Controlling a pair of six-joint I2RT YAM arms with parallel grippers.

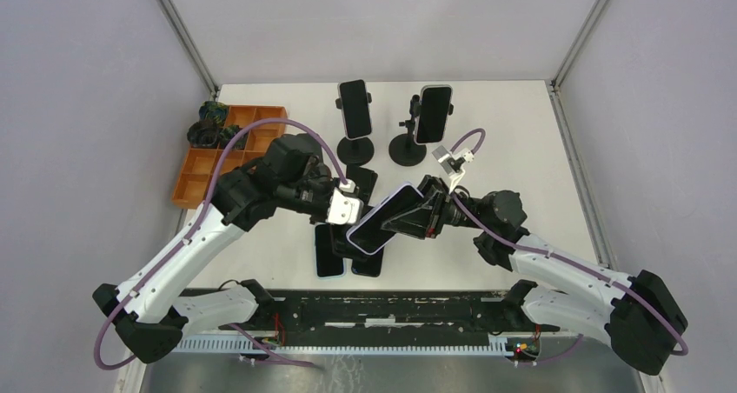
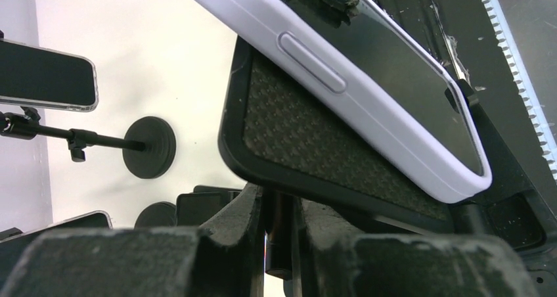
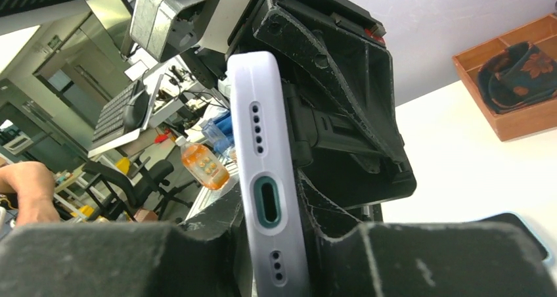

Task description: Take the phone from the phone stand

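A phone in a lavender case [image 1: 382, 219] is held tilted above the table's middle. My right gripper [image 1: 424, 216] is shut on its lower end; in the right wrist view [image 3: 272, 244] the fingers clamp the phone [image 3: 266, 179] beside its charging port. My left gripper [image 1: 352, 209] meets it from the left. In the left wrist view [image 2: 279, 205] its fingers are shut on the black stem under the phone stand's textured cradle [image 2: 309, 146]. The phone [image 2: 368, 80] lies slanted over the cradle. The cradle [image 3: 341, 113] sits behind the phone in the right wrist view.
Two more phones stand on black stands at the back [image 1: 355, 108] [image 1: 434, 113]. Dark phones [image 1: 367, 263] lie flat on the table below the grippers [image 1: 329, 252]. An orange compartment tray [image 1: 228, 149] with dark items sits at the left.
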